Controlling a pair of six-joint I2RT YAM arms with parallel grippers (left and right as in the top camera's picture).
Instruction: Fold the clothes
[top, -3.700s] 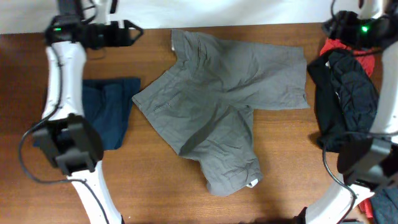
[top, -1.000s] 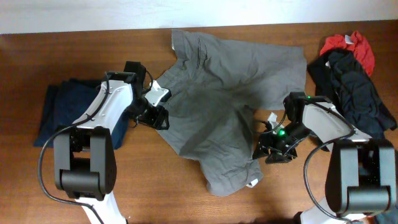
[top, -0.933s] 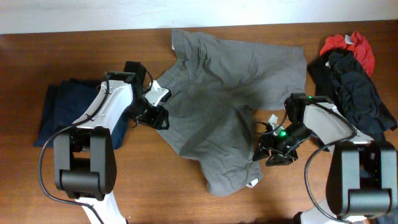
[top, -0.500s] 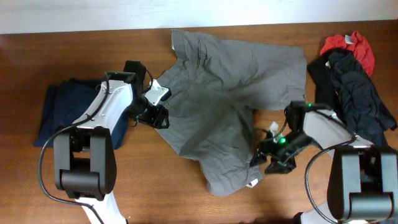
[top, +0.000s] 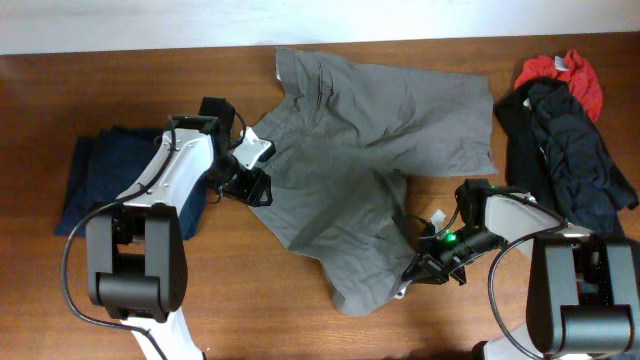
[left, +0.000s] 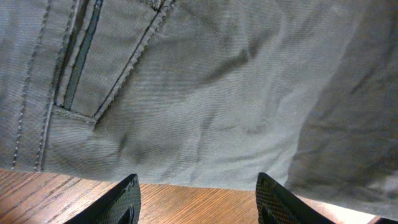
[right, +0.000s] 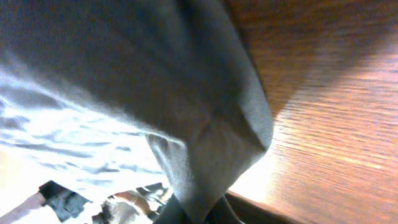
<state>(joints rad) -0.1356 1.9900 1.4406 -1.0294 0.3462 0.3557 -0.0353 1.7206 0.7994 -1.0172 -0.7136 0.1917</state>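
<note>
While the grey shorts (top: 350, 190) are lying spread across the middle of the table (top: 250, 310), the right gripper (top: 413, 274) is pinching their hem at five o'clock, and the left gripper (top: 256, 187) is sitting with its fingers spread at their nine o'clock edge.

grey shorts (right: 155, 93) blurred, cropped in right wrist view
</note>
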